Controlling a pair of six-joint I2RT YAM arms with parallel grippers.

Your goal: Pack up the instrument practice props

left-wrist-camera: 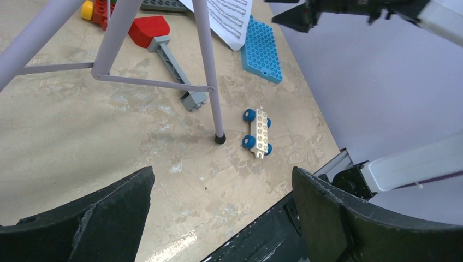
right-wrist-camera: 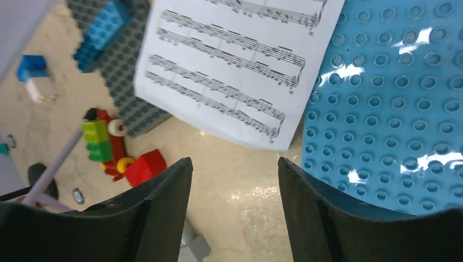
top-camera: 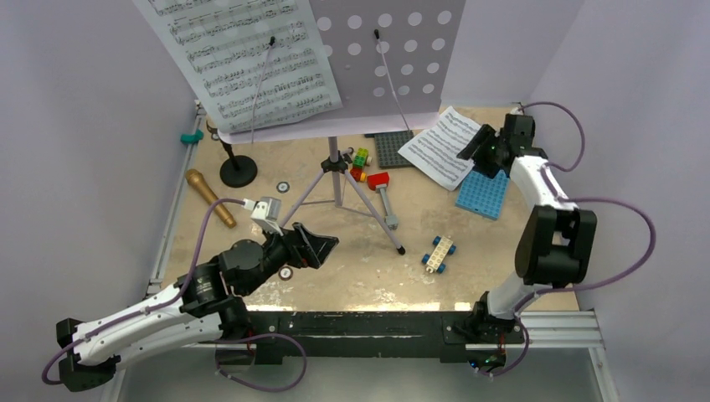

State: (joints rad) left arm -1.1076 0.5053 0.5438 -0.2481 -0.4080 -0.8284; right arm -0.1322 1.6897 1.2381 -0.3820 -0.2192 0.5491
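The right gripper (right-wrist-camera: pixel 235 161) has its jaws part way open, and nothing is between them. A loose page of music (right-wrist-camera: pixel 229 71) lies flat just past the jaw tips. One edge of the page rests on the blue bumpy plate (right-wrist-camera: pixel 393 109) to the right of the jaws. Paper this thin is hard to pinch. The jaws might just push it along, crumple it, or bump the blue plate and drag that instead. The left gripper (left-wrist-camera: pixel 223 170) is wide open and holds nothing. A leg of the lilac music stand (left-wrist-camera: pixel 205 65) comes down just ahead of its jaws, with a little wheeled brick car (left-wrist-camera: pixel 257 131) beside the foot. A knock on that leg could tip the tall stand and spill the pages on it (top-camera: pixel 251 59). The gold microphone (top-camera: pixel 209 197) and the black mic stand (top-camera: pixel 238 172) lie well off to the side of the left jaws, not packed yet.
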